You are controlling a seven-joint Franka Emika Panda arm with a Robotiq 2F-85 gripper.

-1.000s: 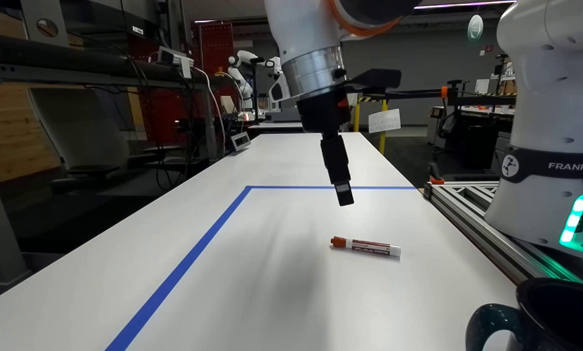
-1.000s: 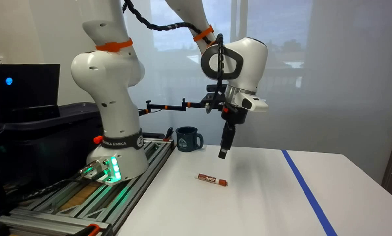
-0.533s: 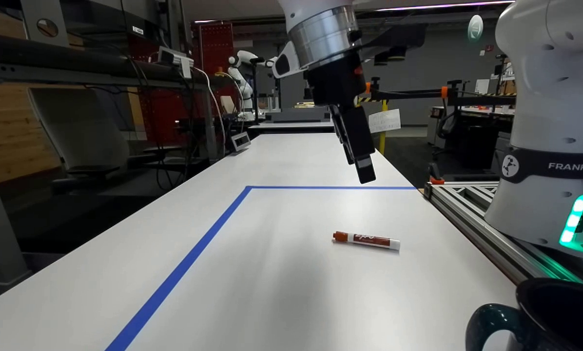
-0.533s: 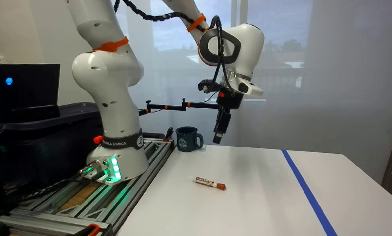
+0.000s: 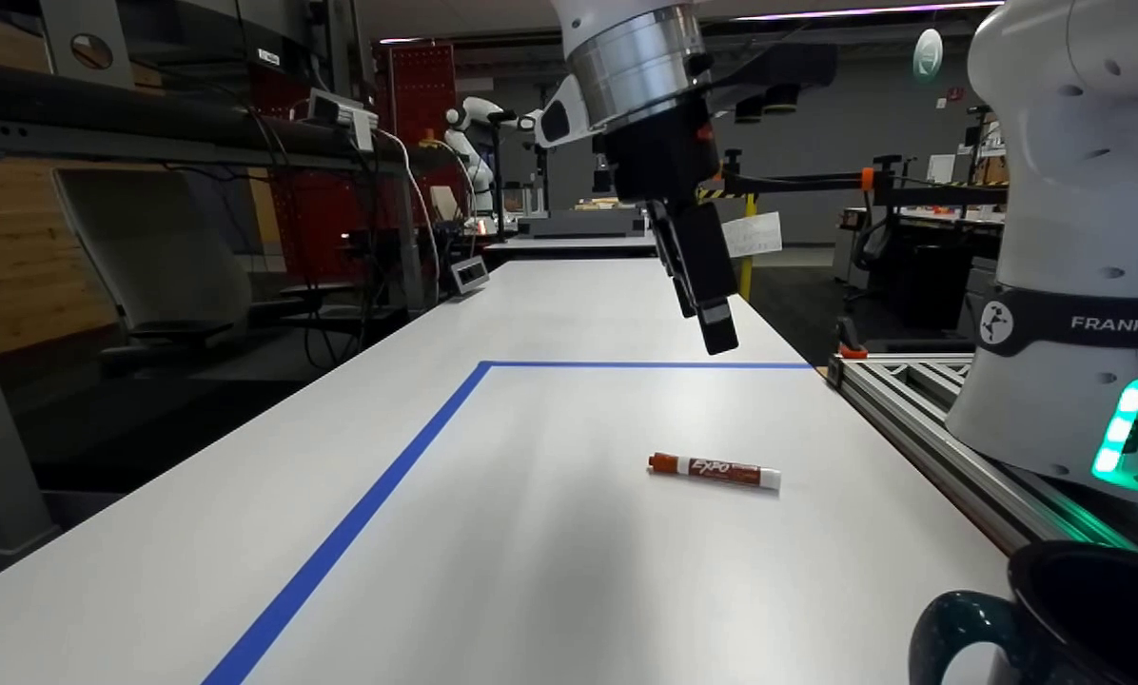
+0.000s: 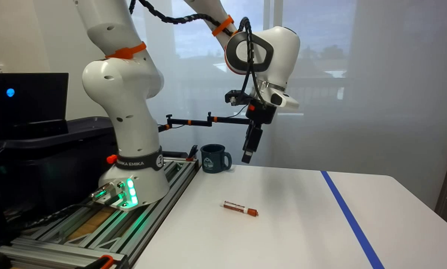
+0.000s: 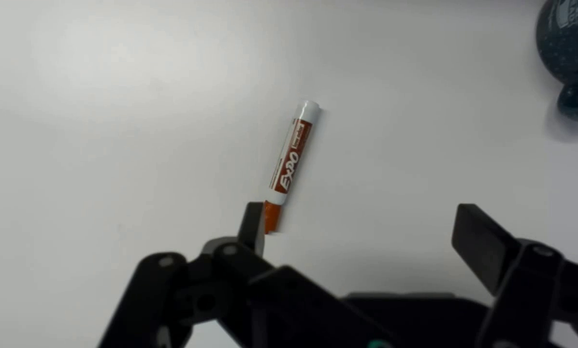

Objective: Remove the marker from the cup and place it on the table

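The marker, white with a brown-red label and cap, lies flat on the white table point(image 5: 550, 571). It shows in both exterior views, marker point(image 5: 715, 471) and marker point(image 6: 240, 209), and in the wrist view point(image 7: 293, 154). The dark teal cup point(image 6: 213, 158) stands upright at the table's edge beside the robot base; it also shows in an exterior view point(image 5: 1045, 633) and at the upper right of the wrist view point(image 7: 571, 43). My gripper point(image 7: 359, 217) is open and empty, well above the table and the marker. In the wrist view its left finger overlaps the marker's cap. The gripper also shows in both exterior views point(image 5: 712, 328) point(image 6: 247, 157).
Blue tape point(image 5: 388, 485) marks lines on the table. The robot base sits on a metal frame point(image 6: 171, 201) along the table's edge, close to the cup. A small grey device point(image 5: 469, 276) stands at the table's far side.
My gripper has risen away from the table, mostly in the first half second, and is now almost still. The marker has rolled slightly on the table. The cup has not moved.
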